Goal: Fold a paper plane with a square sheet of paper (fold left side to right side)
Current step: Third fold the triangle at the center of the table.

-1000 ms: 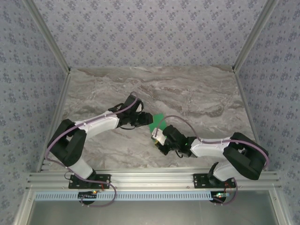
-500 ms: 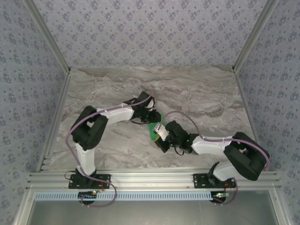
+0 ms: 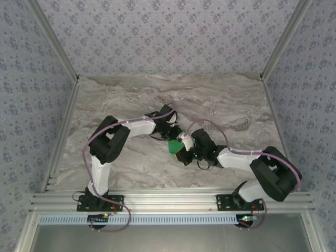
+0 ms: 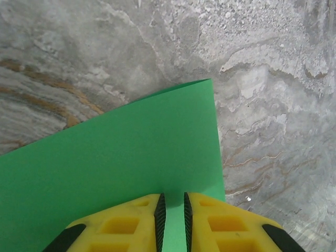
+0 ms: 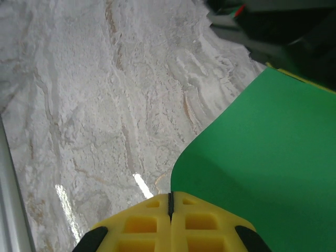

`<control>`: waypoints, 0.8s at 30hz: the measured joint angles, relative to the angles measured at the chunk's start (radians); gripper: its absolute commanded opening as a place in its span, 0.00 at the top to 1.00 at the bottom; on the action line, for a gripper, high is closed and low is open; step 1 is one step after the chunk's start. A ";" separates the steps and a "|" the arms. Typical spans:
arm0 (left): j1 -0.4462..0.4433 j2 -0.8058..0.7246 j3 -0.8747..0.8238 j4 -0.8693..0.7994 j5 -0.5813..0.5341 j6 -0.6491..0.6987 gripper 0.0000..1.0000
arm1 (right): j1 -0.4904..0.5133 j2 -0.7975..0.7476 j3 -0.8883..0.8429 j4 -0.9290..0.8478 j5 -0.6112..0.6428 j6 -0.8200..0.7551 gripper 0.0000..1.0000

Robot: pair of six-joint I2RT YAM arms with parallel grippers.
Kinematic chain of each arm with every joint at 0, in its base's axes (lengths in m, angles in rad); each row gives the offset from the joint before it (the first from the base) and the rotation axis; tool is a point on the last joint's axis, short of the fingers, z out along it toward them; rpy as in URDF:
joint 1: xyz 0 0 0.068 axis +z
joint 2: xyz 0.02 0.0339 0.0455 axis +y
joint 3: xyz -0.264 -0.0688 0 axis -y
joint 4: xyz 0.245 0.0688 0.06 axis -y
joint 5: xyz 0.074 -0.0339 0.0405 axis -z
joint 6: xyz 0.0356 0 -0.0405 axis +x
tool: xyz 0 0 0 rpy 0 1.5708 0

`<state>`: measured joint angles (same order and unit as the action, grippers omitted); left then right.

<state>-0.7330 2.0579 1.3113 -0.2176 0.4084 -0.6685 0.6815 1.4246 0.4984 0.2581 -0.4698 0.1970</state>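
The square sheet of paper [image 3: 172, 147] is bright green and shows as a small curled patch at the middle of the table. In the right wrist view the sheet [image 5: 262, 157] bends upward from my right gripper [image 5: 170, 194], which is shut, with the paper's edge running into its closed jaw line. In the top view the right gripper [image 3: 179, 149] sits at the sheet's right side. My left gripper [image 4: 172, 195] hovers over the flat green surface [image 4: 131, 147], its jaws a narrow gap apart with green showing through. It [image 3: 172, 135] stands over the back part of the sheet.
The grey marble table [image 3: 226, 105] stretches behind and to both sides of the arms. Aluminium frame posts [image 3: 274, 50] and patterned walls bound it. The metal rail [image 3: 168, 202] with the arm bases runs along the near edge.
The left arm has swung in to the right over the sheet and its jaws have narrowed. The right gripper has shifted slightly right and away, staying shut, and the paper has curled over.
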 measured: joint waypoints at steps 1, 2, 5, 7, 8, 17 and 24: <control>0.000 0.003 0.003 0.000 0.000 0.000 0.80 | -0.013 0.003 0.002 -0.001 -0.012 0.007 0.96; -0.002 0.005 0.006 0.000 0.000 0.003 0.80 | -0.026 0.007 0.004 -0.001 -0.021 0.014 0.96; -0.003 0.007 0.009 0.000 0.000 0.006 0.80 | -0.060 0.026 0.020 -0.011 -0.042 0.025 0.96; -0.003 0.007 0.010 0.000 0.000 0.006 0.80 | -0.086 0.046 0.036 -0.022 -0.051 0.031 0.96; -0.004 0.007 0.010 0.000 0.000 0.006 0.80 | -0.094 0.053 0.040 -0.024 -0.051 0.032 0.96; -0.007 0.007 0.010 0.000 -0.001 0.006 0.80 | -0.137 0.104 0.049 -0.039 -0.039 0.059 0.96; -0.007 0.007 0.010 0.001 -0.001 0.006 0.80 | -0.160 0.122 0.049 -0.042 -0.016 0.070 0.95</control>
<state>-0.7403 2.0651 1.3216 -0.2169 0.4072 -0.6621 0.5213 1.5463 0.5472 0.2157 -0.4854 0.2668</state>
